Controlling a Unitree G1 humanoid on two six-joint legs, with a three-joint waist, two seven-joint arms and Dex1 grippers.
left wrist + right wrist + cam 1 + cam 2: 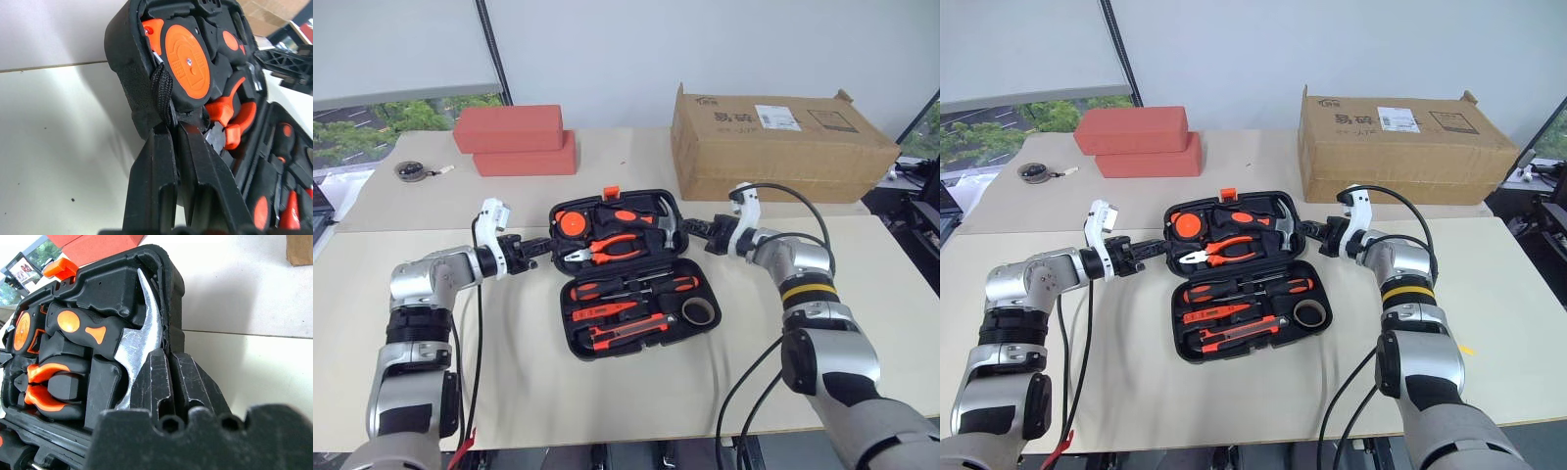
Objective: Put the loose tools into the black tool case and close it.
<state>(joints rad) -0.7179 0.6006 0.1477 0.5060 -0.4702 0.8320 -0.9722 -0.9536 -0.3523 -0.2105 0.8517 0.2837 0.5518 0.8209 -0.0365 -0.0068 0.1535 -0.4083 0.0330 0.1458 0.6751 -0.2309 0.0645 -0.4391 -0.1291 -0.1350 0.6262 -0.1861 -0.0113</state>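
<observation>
Black moulded plastic tool case (631,272): open at table centre, screwdrivers (631,287), knife (628,334), tape ring (699,312) seated.
Handling: stiff, hinged, likely weighty lid.
Left gripper (545,248): pinching lid rim, nine o'clock.
Right gripper (690,227): clamped on rim, three o'clock.

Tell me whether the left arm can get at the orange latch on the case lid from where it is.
Probably not yet. The left gripper is shut on the lid's left edge of the black tool case, and the orange latch sits at the lid's far edge. Nothing lies between them, but it would have to let go first.
</observation>
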